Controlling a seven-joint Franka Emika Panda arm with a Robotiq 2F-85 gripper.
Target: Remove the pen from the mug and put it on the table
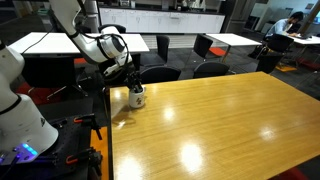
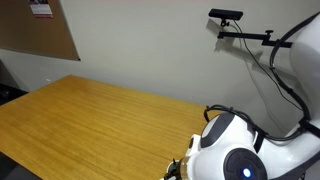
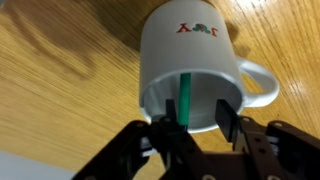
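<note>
The pen (image 3: 186, 100), one green stick, stands inside the mug (image 3: 195, 55) and leans against the near wall of the opening; its upper end reaches the rim. In an exterior view the pen is too small to make out. The mug, one whitish unit with red and green markings on its side and its handle (image 3: 262, 84) to the right in the wrist view, stands upright on the worktop (image 1: 220, 120) near the corner closest to the robot (image 1: 137, 97). The end effector (image 3: 197, 122) is positioned directly over the mug mouth. Its two fingers (image 3: 228, 118) are apart, one on each side of the pen. The left-hand one in the wrist view is just beside the pen, and a visible gap remains on the other side, so the pen is not clamped. In an exterior view the end effector (image 1: 133, 84) points downward above the mug, and the single white arm (image 1: 85, 30) reaches in from the upper left, bent at the wrist. The glossy brown worktop (image 2: 90, 120) also appears in both exterior views.
</note>
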